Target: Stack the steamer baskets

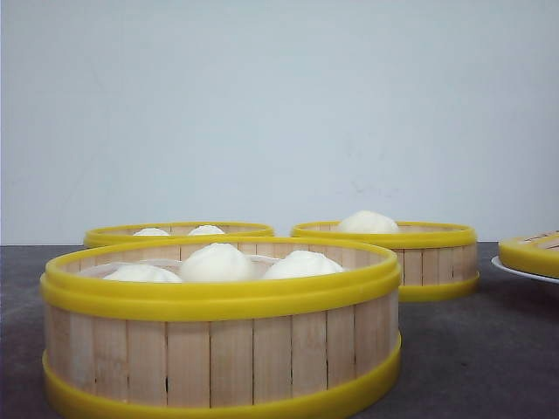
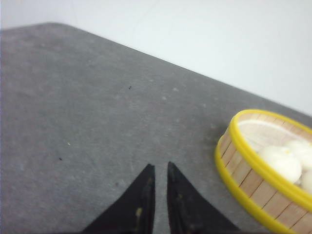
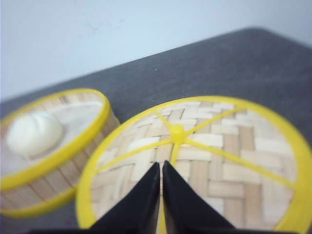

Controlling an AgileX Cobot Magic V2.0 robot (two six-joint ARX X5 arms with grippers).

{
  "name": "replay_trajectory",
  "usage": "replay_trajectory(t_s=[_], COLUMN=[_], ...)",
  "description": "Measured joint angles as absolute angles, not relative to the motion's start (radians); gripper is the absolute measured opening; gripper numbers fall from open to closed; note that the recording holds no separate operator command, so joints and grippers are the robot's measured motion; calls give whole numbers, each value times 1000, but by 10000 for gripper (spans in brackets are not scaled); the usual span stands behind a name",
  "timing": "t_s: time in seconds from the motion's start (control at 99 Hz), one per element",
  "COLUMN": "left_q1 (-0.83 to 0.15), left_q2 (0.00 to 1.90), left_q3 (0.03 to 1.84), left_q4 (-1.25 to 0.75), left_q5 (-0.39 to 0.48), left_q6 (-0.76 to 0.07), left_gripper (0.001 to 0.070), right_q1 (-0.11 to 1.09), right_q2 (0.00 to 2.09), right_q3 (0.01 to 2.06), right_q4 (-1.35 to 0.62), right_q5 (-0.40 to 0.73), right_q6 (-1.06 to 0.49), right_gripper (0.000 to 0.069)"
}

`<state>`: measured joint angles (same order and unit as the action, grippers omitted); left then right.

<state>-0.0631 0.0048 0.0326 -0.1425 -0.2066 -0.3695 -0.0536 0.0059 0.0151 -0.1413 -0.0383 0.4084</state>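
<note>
Three steamer baskets stand on the dark grey table in the front view. The nearest steamer basket [image 1: 218, 358] holds three white buns, a second [image 1: 175, 234] stands behind it to the left, and a third [image 1: 432, 262] with one bun stands at the back right. Neither gripper shows in the front view. My left gripper [image 2: 160, 166] hangs over bare table beside a bun-filled basket [image 2: 243, 178], its fingers nearly together with nothing between them. My right gripper [image 3: 161, 164] is shut and empty above a woven lid [image 3: 219, 161], with the one-bun basket [image 3: 48, 187] beside it.
The round woven lid [image 1: 533, 253], with a yellow rim and yellow spokes, lies on a shallow white plate [image 1: 515, 271] at the right edge of the front view. A pale wall rises behind the table's far edge.
</note>
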Motion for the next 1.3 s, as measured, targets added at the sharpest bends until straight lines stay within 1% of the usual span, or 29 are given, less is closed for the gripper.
replay_trajectory(t_s=[0.111,0.162,0.263,0.344,0.384,0.495,0.626,0.717,0.798,0.899,1.021,1.071,1.122,1.162,1.192,1.223,1.263,1.303], left_q1=[-63,-63,-63,-63,-63,-63,-63,-63,-63,-63,-64,-64,-64,-64,-64,-64,-64,-64], left_q2=[5,5,5,5,6,23,92,183,281,393,513,552,586,608,622,639,659,678], left_q3=[33,33,33,38,51,133,275,369,466,596,730,764,784,788,788,788,788,788], left_q4=[-142,-142,-142,-146,-155,-158,-137,-143,-178,-251,-342,-363,-379,-377,-378,-377,-375,-374], left_q5=[-206,-199,-147,-107,-101,-99,-99,-97,-65,-22,-20,-20,-20,-18,-14,-6,1,2], left_q6=[-398,-425,-488,-515,-529,-555,-563,-558,-533,-483,-409,-389,-374,-360,-352,-342,-331,-325], left_gripper=[16,16,16,16,16,16,16,16,16,16,20,56,141,229,292,340,379,400], right_q1=[-54,-54,-54,-54,-54,-54,-54,-54,-54,-54,-47,-36,-20,-10,-2,6,15,25], right_q2=[6,6,6,6,6,24,117,231,337,469,608,649,679,696,705,712,719,725], right_q3=[15,15,15,16,20,79,221,344,469,649,838,888,919,929,932,933,933,933], right_q4=[-122,-113,-112,-115,-117,-125,-119,-122,-161,-269,-397,-430,-456,-467,-472,-475,-475,-474], right_q5=[-68,-84,-114,-132,-132,-131,-111,-109,-109,-109,-109,-111,-112,-113,-114,-120,-133,-143], right_q6=[487,514,575,634,660,715,725,684,611,480,324,281,251,234,226,221,216,213], right_gripper=[5,5,5,5,5,5,5,5,5,5,5,7,39,106,173,245,314,355])
